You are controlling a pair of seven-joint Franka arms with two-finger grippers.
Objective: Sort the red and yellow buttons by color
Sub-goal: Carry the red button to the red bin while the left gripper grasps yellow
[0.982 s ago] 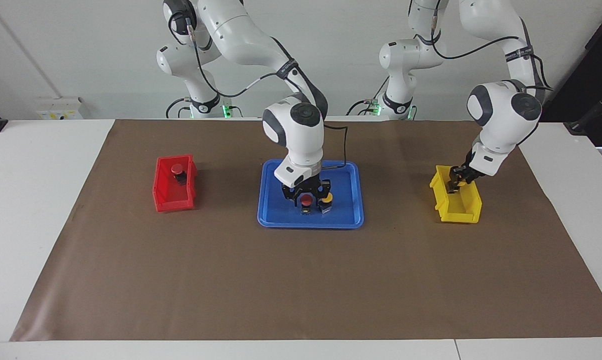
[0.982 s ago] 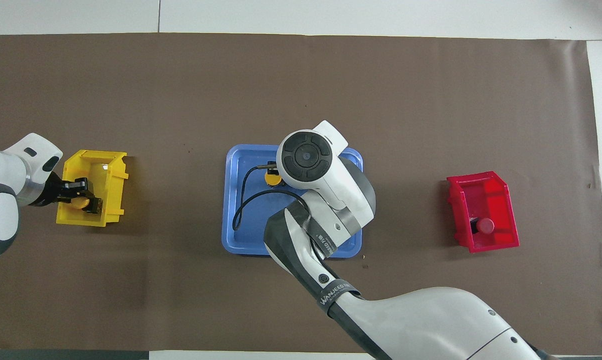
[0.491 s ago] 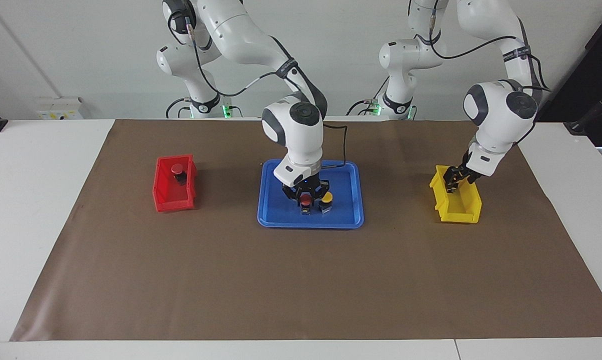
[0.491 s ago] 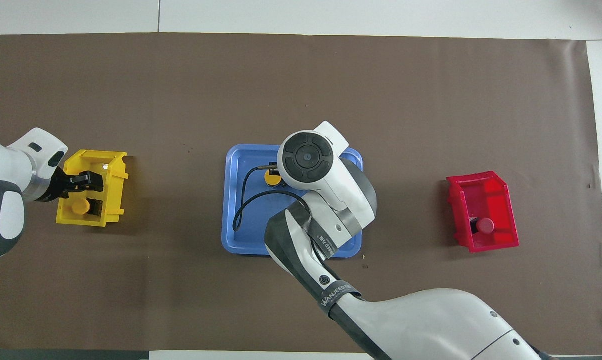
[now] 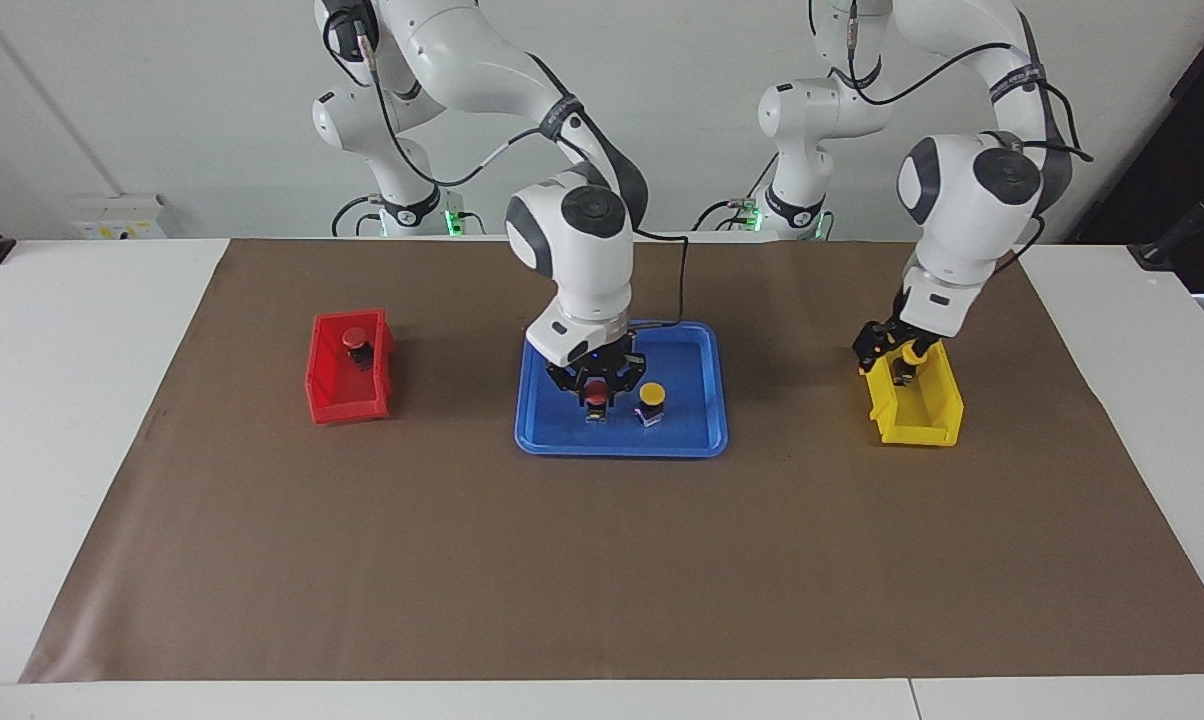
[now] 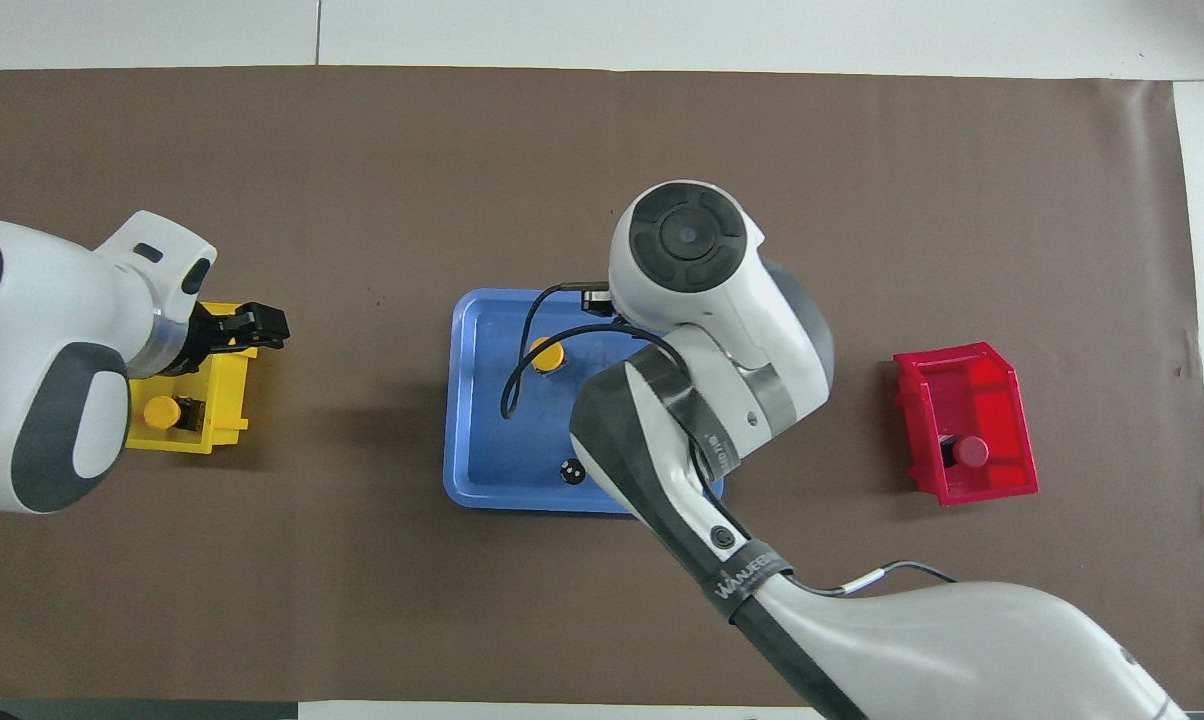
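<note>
My right gripper [image 5: 596, 388] hangs just above the blue tray [image 5: 622, 446], shut on a red button [image 5: 596, 394]; in the overhead view the arm's wrist hides both. Beside it a yellow button [image 5: 651, 396] [image 6: 547, 354] stands on the tray. Another red button [image 5: 357, 341] [image 6: 970, 452] lies in the red bin [image 5: 347, 405] [image 6: 1002, 400]. A second yellow button [image 6: 162, 412] lies in the yellow bin [image 5: 924, 428] [image 6: 224, 405]. My left gripper [image 5: 890, 352] [image 6: 262, 328] is open and holds nothing, raised over that bin's side nearer the tray.
A small dark cylinder [image 6: 569, 470] sits on the tray [image 6: 492, 490] near its edge closest to the robots. Everything rests on a brown mat [image 5: 602, 560]. The red bin is toward the right arm's end of the table, the yellow bin toward the left arm's end.
My left gripper opened, left the yellow button in the yellow bin and rose. My right gripper shut on the red button and lifted it slightly, shifting toward the right arm's end.
</note>
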